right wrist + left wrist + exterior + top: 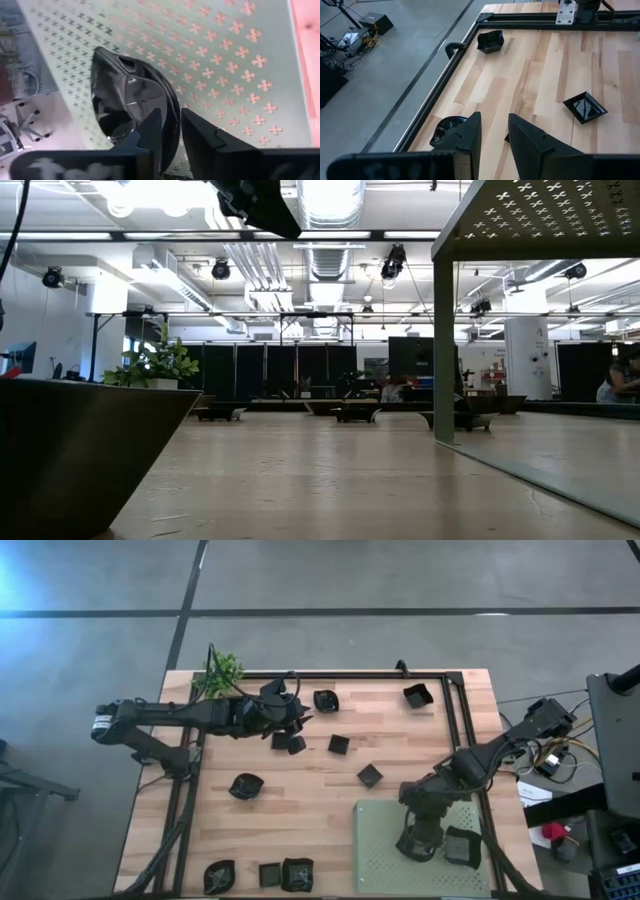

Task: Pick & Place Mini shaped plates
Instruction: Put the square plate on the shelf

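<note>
Several small black plates lie scattered on the wooden table (300, 810), among them a plate (325, 700), a plate (370, 776) and a plate (246, 785). One square plate (462, 845) lies flat on the green mat (380, 860). My right gripper (418, 838) is over the mat, letting go of a rounded black plate (127, 97). My left gripper (288, 720) hovers open near the far left part of the table, above two plates (290, 743). In its wrist view the left gripper (495, 132) holds nothing; a rounded plate (445, 131) shows beside one finger. My right gripper is releasing the rounded plate's rim (171, 125), one finger inside the bowl and one outside, coming from above. The plate is seen against the green mat (225, 60). Whether it touches the mat, I cannot tell.
A small leafy plant (222, 672) stands at the far left corner. A black frame rail (350, 673) runs along the far edge and down the right side. Three plates (270, 875) sit at the near left edge. A large dark plate (80, 450) is close to the low camera.
</note>
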